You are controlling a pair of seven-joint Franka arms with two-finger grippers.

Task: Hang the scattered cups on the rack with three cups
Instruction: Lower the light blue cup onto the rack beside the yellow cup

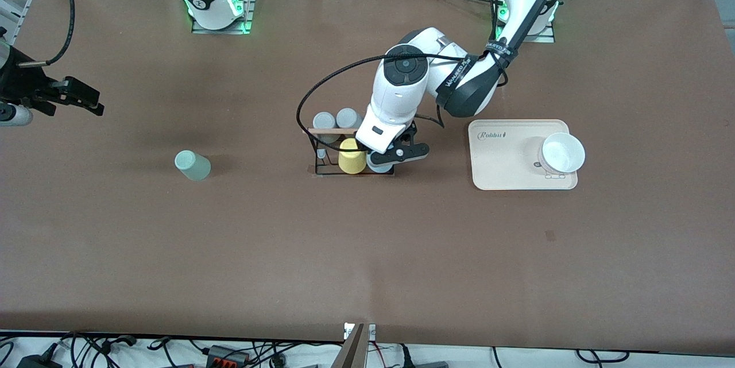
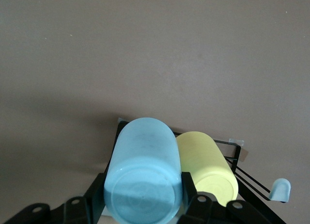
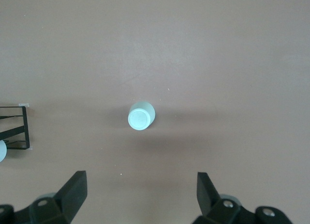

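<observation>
The left gripper point(image 2: 143, 204), over the rack point(image 1: 330, 152), has its fingers clamped around a light blue cup point(image 2: 143, 180), beside the yellow cup point(image 1: 352, 157) hung there. The mint cup point(image 1: 192, 165) stands on the table toward the right arm's end from the rack; it looks light, rigid and smooth, best pinched across its sides. The right gripper point(image 3: 140, 197) waits above it with fingers spread wide, holding nothing.

The light blue cup point(image 2: 141, 180) sits bottom-up at the rack point(image 1: 321, 152), pressed against the yellow cup hanging there; in the front view it is mostly hidden. It is plain, tapered, with no handle. The rack is a small black wire stand near the middle of the table, with a light wooden rod point(image 1: 330, 131) across its top. The pale mint green cup point(image 1: 192, 165) stands upside down on the bare table, alone, well apart from the rack toward the right arm's end.
</observation>
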